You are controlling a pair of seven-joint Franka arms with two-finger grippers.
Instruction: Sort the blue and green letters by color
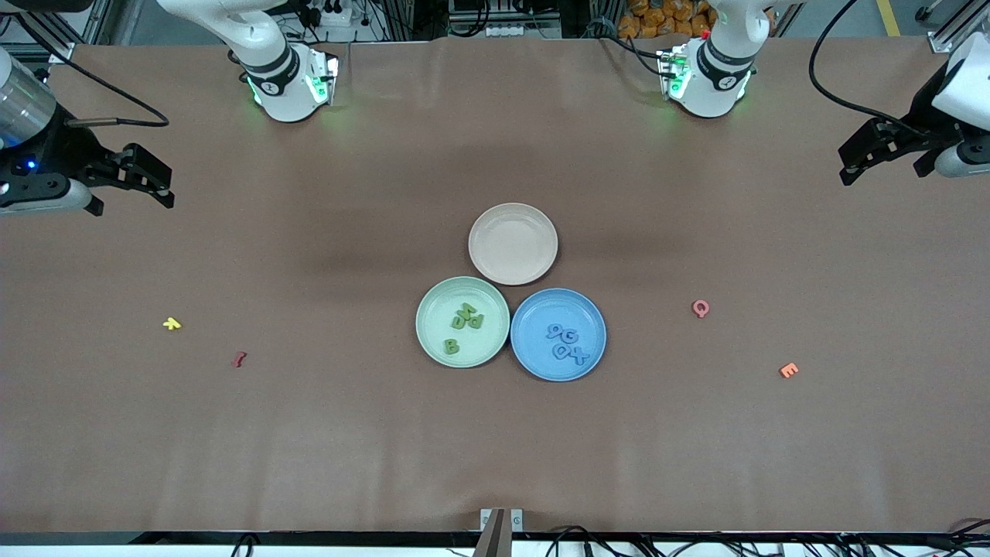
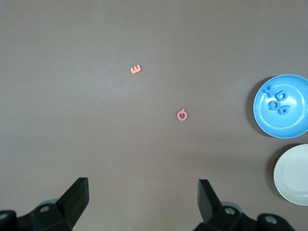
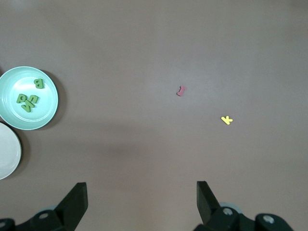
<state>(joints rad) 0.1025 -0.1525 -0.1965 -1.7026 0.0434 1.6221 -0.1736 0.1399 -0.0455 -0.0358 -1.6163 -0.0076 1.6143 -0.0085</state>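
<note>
While both arms wait high over the table's ends, the left gripper (image 1: 882, 158) and right gripper (image 1: 147, 176) hang wide open and empty; green letters (image 1: 462, 325) sit in the green plate (image 1: 433, 298), blue letters (image 1: 567, 344) in the blue plate (image 1: 534, 363).

Brown table (image 1: 309, 433), cables along edges, even light

My left gripper (image 1: 882, 161) hangs with jaws spread wide and nothing between them, over my left end of the table. My right gripper (image 1: 147, 176) waits likewise, jaws wide, over my right end.
</note>
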